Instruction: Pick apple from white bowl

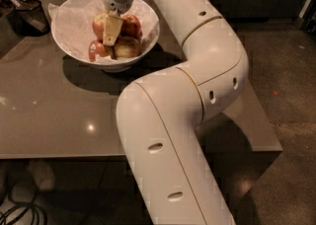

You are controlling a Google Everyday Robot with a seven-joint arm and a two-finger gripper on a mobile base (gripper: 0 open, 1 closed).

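The gripper point(112, 30) is down inside the white bowl point(69, 52), its pale tip pointing into the pile of fruit. The apple point(98, 23), yellow-green with a red blush, lies at the back left of the pile, and the tip sits against its right side, between it and a red apple point(132, 24) on the other side. Whether the gripper is open, closed or gripping the apple cannot be told from this angle. In front of the tip lie a small red apple point(96, 50) and a yellowish apple point(127, 47), both touching the fruit behind them. Crinkled white paper point(74, 19) lines the bowl and rises along its left wall, leaving some free space left of the apple.

The bowl stands on the far left part of a brown table point(59, 110). A dark container point(27, 14) sits near its left side, apart from it. The tabletop in front of the bowl is bare up to the near edge. The arm point(197, 71) sweeps in from the right, covering much of the table's right half, whose edge shows beyond the elbow against the dark floor point(291, 71).
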